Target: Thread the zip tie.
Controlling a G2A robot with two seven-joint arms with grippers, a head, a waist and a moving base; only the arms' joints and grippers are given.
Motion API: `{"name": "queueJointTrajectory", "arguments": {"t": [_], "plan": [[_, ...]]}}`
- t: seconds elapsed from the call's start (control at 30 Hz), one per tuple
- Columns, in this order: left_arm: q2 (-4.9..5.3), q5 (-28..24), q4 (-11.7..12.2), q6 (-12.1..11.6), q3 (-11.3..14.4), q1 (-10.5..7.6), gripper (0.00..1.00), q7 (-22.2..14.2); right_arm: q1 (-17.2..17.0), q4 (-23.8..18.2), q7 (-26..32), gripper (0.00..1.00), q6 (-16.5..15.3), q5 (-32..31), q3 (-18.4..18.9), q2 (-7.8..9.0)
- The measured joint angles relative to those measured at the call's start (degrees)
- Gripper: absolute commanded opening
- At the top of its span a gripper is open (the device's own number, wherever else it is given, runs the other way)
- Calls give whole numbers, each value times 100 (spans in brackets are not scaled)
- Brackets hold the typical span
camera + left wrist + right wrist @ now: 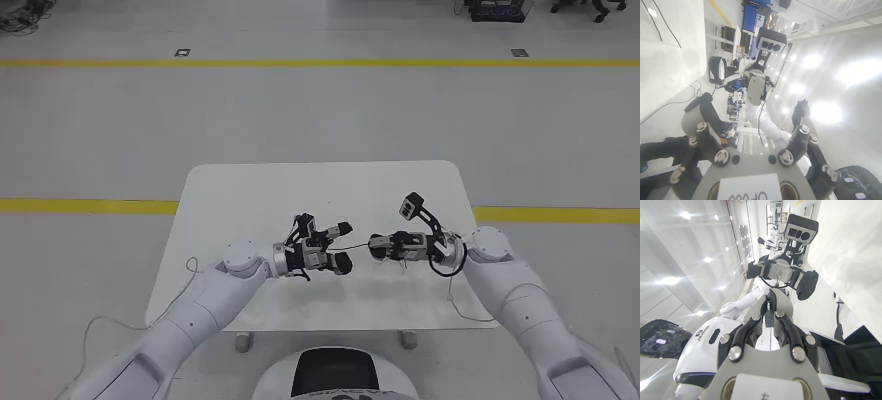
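Note:
A thin black zip tie spans the small gap between my two grippers above the white table. My right gripper is shut on one end of it. In the right wrist view the tie sticks out past the closed fingertips toward the palm of the left gripper. My left gripper faces the right one and stands open, its black-padded fingers spread wide. In the left wrist view the tie runs from the right gripper toward the left palm, touching neither finger.
The table top around and under the grippers is bare. Thin cables hang off its front edge near each arm. Yellow floor lines run behind the table.

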Motion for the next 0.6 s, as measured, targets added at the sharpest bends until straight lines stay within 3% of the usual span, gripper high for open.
{"name": "queueJointTrajectory", "arguments": {"t": [0.17, 0.43, 0.6], "plan": [[-51, -25, 63, 15, 49, -76, 98, -27, 26, 41, 45, 0, 22, -25, -45, -18], [-128, 53, 140, 7, 146, -168, 82, -1, 83, 130, 59, 0, 14, 5, -132, -59], [-162, 54, 208, 9, 170, -197, 80, -16, 108, 204, 59, 0, -31, 58, -139, -69]]}}
